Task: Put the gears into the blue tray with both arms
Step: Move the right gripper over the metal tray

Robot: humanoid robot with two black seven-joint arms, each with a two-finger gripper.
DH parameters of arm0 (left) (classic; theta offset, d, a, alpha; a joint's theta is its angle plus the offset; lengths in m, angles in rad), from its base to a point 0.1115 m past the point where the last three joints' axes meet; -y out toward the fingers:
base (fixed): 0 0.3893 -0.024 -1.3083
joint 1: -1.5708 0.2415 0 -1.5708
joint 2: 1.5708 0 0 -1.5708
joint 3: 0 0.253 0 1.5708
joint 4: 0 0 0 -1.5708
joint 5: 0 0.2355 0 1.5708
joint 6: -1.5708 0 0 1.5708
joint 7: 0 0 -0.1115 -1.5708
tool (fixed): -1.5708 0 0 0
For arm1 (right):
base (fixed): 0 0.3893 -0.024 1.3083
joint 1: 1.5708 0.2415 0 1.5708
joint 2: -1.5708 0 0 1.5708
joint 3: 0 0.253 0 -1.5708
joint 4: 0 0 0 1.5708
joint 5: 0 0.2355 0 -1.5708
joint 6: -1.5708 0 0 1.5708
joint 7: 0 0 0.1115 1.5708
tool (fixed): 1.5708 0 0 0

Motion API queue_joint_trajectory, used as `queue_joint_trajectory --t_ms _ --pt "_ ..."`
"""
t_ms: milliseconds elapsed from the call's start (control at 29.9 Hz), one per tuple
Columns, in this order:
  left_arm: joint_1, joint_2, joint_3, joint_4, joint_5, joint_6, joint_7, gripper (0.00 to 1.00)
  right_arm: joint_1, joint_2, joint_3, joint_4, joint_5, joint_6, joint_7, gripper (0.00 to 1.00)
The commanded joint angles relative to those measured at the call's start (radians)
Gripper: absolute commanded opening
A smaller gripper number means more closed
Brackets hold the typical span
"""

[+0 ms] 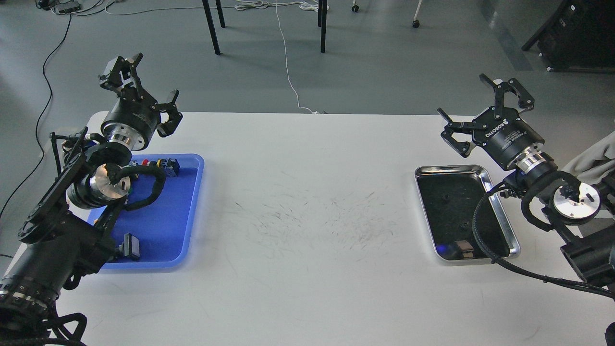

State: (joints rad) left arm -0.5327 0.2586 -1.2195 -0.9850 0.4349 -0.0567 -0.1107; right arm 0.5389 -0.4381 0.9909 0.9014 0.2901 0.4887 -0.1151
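The blue tray point(166, 216) lies at the table's left, with the left arm over part of it. My left gripper point(156, 76) hangs open above the tray's far left corner, with nothing between its fingers. Two tiny dark gears point(446, 197) point(464, 226) rest inside the silver metal tray point(449, 168) at the right, faint against its dark reflection. My right gripper point(461, 94), marked ROBOTIQ, is open and empty, raised just beyond the silver tray's far edge.
Push-button switches point(161, 166) with red and yellow caps sit at the far end of the blue tray, and another black part point(130, 246) lies near its front. The white table point(307, 202) is scuffed in the middle. A black cable point(480, 226) drapes over the silver tray.
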Motion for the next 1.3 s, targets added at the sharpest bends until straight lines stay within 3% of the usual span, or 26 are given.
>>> queue_joint_trajectory --t_ms 0,1002,1135,1269 --pt "0.0 -0.001 0.0 0.0 -0.001 0.0 -0.004 0.98 0.0 0.004 -0.003 0.001 0.0 0.0 0.0 0.99" --pt "-0.018 -0.01 0.005 0.017 -0.082 0.006 0.003 0.98 0.015 -0.013 0.015 -0.007 -0.002 0.0 0.002 0.99" --pt "-0.018 0.008 0.098 0.016 -0.082 0.006 -0.001 0.98 0.013 -0.013 0.012 -0.007 -0.002 0.0 0.0 0.99" --pt "-0.007 0.034 0.106 0.016 -0.084 0.006 -0.003 0.98 0.013 -0.014 0.008 -0.006 -0.002 0.0 0.0 0.99"
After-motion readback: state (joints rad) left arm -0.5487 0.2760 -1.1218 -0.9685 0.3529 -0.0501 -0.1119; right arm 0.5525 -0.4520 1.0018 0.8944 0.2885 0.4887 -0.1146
